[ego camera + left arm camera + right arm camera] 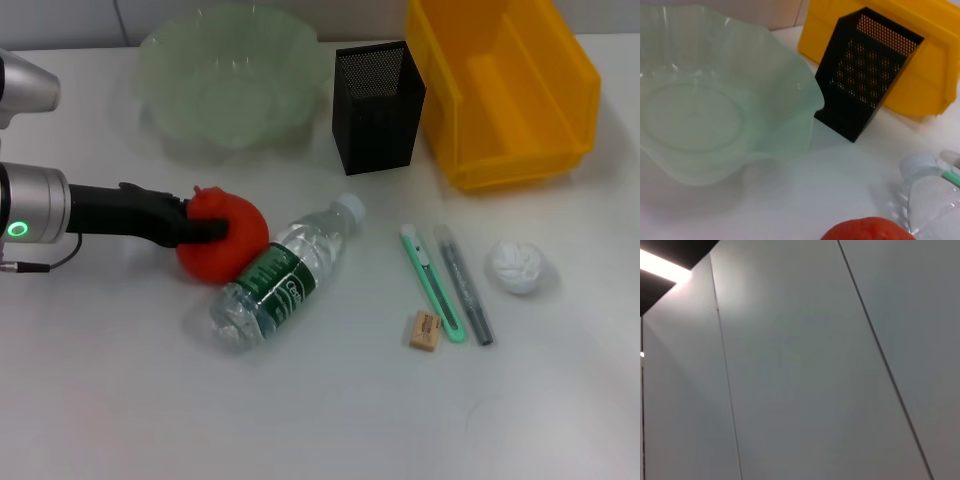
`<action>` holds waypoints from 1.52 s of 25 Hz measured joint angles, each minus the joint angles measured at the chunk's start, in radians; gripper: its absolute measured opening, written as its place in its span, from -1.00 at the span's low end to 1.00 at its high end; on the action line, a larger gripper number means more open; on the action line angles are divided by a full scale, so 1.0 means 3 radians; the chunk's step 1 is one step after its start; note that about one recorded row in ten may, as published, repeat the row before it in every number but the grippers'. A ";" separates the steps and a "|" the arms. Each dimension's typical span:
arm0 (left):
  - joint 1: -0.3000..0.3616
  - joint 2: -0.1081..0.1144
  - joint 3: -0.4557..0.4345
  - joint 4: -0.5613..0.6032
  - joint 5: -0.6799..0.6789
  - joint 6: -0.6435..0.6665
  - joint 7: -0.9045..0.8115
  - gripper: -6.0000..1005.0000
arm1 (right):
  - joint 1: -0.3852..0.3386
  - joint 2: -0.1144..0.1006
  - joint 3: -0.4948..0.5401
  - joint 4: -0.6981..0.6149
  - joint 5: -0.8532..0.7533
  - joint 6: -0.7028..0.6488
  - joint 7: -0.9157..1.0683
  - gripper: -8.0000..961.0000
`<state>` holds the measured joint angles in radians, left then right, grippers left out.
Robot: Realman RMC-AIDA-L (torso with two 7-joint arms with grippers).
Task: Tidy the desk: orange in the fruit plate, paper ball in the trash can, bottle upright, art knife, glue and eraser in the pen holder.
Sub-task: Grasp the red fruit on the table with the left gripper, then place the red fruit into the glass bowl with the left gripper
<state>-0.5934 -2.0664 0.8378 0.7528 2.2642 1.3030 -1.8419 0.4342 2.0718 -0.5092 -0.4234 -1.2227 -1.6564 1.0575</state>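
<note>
My left gripper reaches in from the left and its fingers close around the orange, which sits on the desk against a clear water bottle lying on its side. The orange's top shows in the left wrist view. The pale green fruit plate is behind them. The black mesh pen holder and yellow bin stand at the back. A green art knife, grey glue stick, eraser and white paper ball lie to the right. The right gripper is out of view.
The right wrist view shows only a plain wall. In the left wrist view the fruit plate, pen holder, yellow bin and the bottle's cap end lie ahead of the gripper.
</note>
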 joint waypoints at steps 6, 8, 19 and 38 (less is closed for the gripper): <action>0.0037 0.0021 -0.0184 0.0013 -0.0054 0.0014 0.0078 -0.16 | -0.0005 -0.0003 0.0000 0.0000 0.0000 0.0030 0.0001 0.57; 0.0045 0.0022 -0.0246 0.0017 -0.0076 0.0032 0.0115 -0.27 | -0.0011 -0.0003 0.0005 0.0000 0.0001 0.0030 0.0002 0.57; 0.0161 0.0119 -0.0403 -0.0016 -0.0737 0.0188 0.0463 -0.54 | -0.0007 -0.0003 0.0026 0.0000 0.0011 0.0045 0.0003 0.57; -0.0330 -0.0019 -0.0284 -0.0633 -0.1584 -0.0900 0.1588 -0.82 | -0.0041 0.0012 0.0005 0.0100 0.0009 0.0060 -0.0011 0.57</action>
<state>-0.6925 -2.0722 0.7527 0.5631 1.7889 1.0330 -1.3655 0.4219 2.0754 -0.5078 -0.3933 -1.2200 -1.6384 1.0543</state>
